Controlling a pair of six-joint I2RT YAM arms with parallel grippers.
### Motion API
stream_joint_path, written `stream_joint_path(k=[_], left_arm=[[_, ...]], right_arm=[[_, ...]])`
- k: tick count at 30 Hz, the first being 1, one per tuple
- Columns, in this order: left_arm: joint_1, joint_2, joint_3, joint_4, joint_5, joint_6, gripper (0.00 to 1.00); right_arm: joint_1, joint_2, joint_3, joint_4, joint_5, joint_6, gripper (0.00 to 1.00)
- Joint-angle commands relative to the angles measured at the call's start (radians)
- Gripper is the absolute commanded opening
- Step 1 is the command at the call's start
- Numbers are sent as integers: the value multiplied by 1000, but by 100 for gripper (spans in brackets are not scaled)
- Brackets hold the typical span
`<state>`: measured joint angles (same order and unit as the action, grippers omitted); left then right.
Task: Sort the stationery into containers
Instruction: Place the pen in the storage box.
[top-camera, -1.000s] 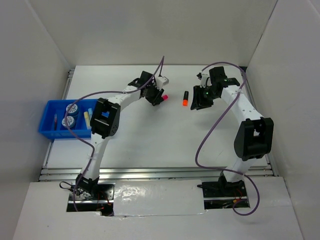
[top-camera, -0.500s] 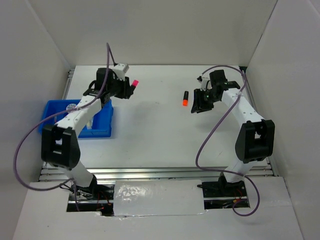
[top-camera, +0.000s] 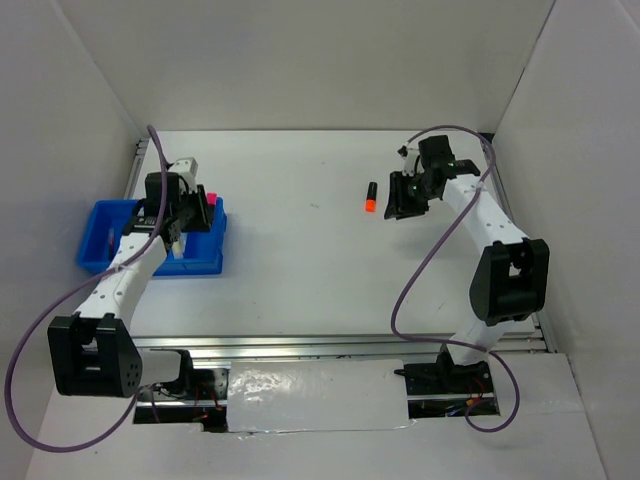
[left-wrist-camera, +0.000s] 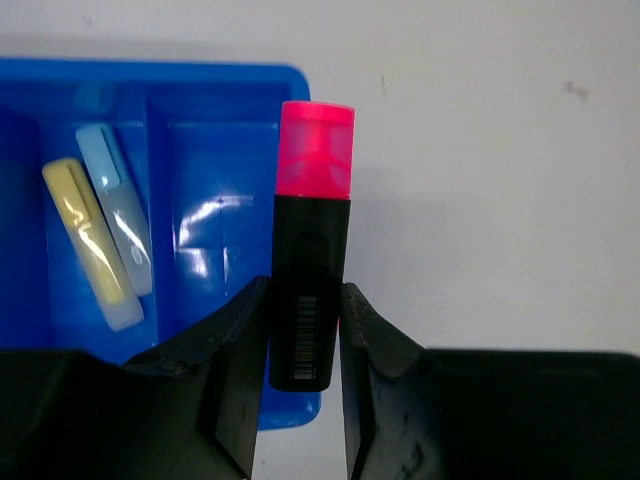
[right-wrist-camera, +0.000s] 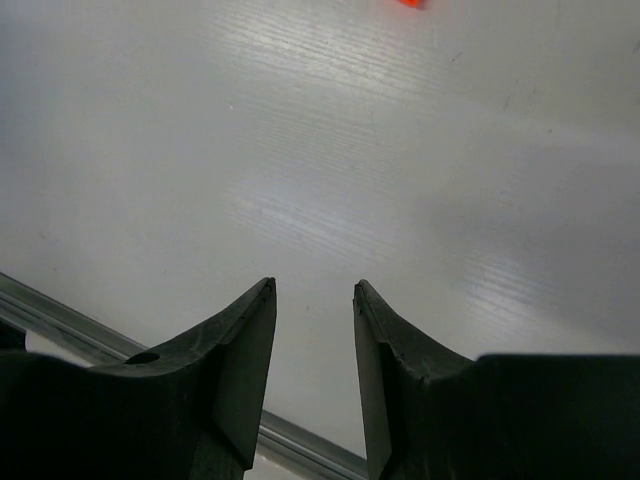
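Partly hidden beneath your left arm (top-camera: 115, 285), the blue tray (top-camera: 98, 252) showed its left end, right end and near wall from above, and anything lying in it there was too small to make out. At the left wrist the tray's left side ran out of frame, and the lower end of the pink marker (left-wrist-camera: 314, 150) showed between the dark fingers (left-wrist-camera: 235, 350). At the right wrist the orange-black marker (top-camera: 369, 197) was cut down to a red sliver at the top edge.

You had one tray and four markers in sight. The pale yellow marker (left-wrist-camera: 85, 240) and the light blue marker (left-wrist-camera: 115, 215) lay side by side in one long compartment.

Your left gripper (left-wrist-camera: 305, 330) was clamped on the pink marker's black barrel, holding it over the tray's right-hand end. Your right gripper (top-camera: 400, 197) stood with its fingers apart and nothing between them, just right of the orange-black marker on the white table (top-camera: 300, 260).

The tray was glossy moulded plastic with a rounded corner. The pink marker was chunky, with a translucent cap and a white barcode. The table surface was finely ribbed and edged by a metal rail (right-wrist-camera: 60, 335).
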<state>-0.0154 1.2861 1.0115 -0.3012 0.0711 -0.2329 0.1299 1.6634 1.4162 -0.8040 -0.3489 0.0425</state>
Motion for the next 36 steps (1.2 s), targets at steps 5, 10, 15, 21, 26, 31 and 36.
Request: stream_joint_path(k=[5,10,15,21,26,31,36], left_arm=[[11,-82,-96,7,-11,12,0],[61,-41,-114,11,-19,14,10],[114,25,-119,27,7,7,12],[121,99,-76,11,72,27,59],[109,85,-64,34,108,33,88],[86,26,-44,60,134,53,91],[45,-59,-14,71,137,84,91]], right_arm=[[17,32,81,43,24,23,44],[16,44,75,51,25,28,44],[17,68,96,51,31,33,44],[14,130,164,43,44,56,44],[19,191,237,38,117,85,46],[22,254,314,40,162,115,48],[40,401,441,8,229,164,48]])
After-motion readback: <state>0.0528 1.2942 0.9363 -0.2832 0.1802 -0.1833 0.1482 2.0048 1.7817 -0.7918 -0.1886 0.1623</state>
